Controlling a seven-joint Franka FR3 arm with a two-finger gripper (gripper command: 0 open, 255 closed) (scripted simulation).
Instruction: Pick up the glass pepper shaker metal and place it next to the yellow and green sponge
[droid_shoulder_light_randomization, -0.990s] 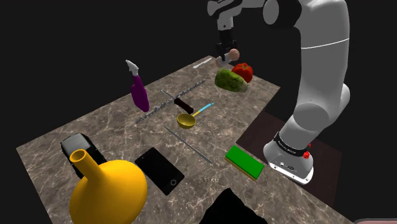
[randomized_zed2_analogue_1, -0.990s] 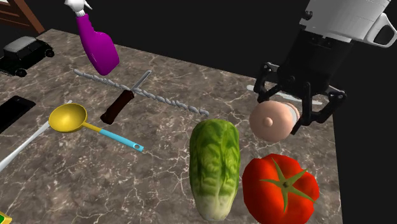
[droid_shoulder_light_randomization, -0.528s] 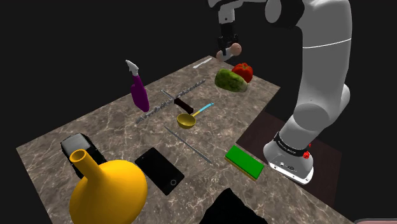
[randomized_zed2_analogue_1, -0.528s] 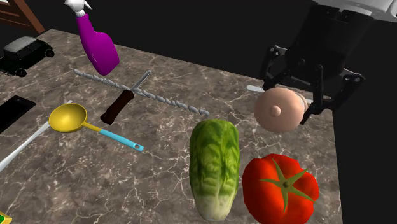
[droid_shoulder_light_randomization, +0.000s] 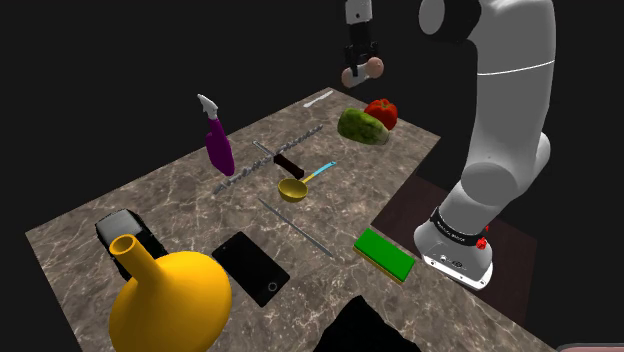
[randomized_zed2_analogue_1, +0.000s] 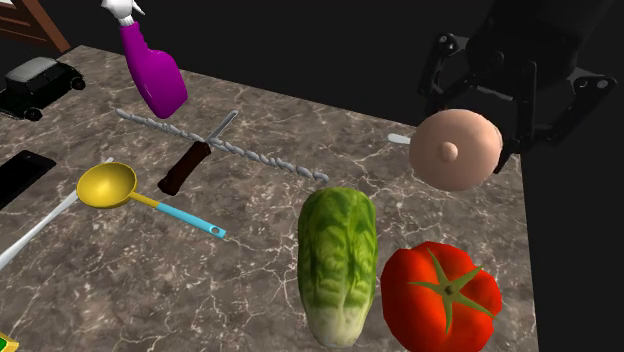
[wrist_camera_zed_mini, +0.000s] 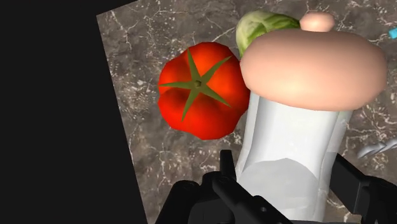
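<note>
In the wrist view the shaker (wrist_camera_zed_mini: 304, 121) I hold hides most of the lettuce (wrist_camera_zed_mini: 257, 25). The second exterior view's edges cut the spray bottle (randomized_zed2_analogue_1: 152, 75) and phone (randomized_zed2_analogue_1: 20, 172).

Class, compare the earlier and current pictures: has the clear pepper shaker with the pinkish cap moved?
Yes. The clear pepper shaker with the pinkish cap has risen, and is now farther above the red tomato in the second exterior view.

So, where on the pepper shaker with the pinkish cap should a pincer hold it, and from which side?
Grip the pepper shaker on its clear straight body, behind the wider pinkish cap, coming from above across its length, since it lies sideways. The pincer holds it so now. The rounded cap would probably slip.
</note>
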